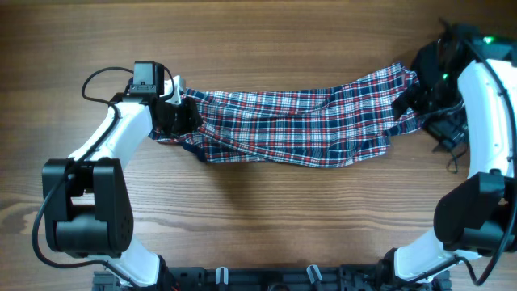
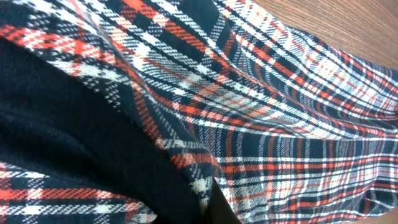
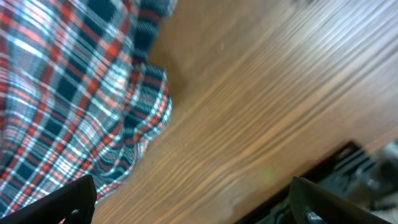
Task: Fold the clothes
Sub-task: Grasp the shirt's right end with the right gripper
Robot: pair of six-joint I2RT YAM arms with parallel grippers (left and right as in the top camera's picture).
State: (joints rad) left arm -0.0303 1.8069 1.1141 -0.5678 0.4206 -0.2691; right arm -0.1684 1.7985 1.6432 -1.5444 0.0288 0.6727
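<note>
shirt: red, navy and white plaid fabric shirt [image 1: 299, 121], bunched into a long strip on the wooden table [image 1: 258, 210], running from 10 to 2 o'clock

left end effector [image 1: 176, 113]: buried in the 10 o'clock end, honestly can't tell if it's pinching

right end effector [image 3: 193, 205]: fingers spread wide, nothing between them

progress: barely started imo, no clean fold yet and it needs flattening first

I can't read any text, label, brand or number on anything my three cameras show.
</note>
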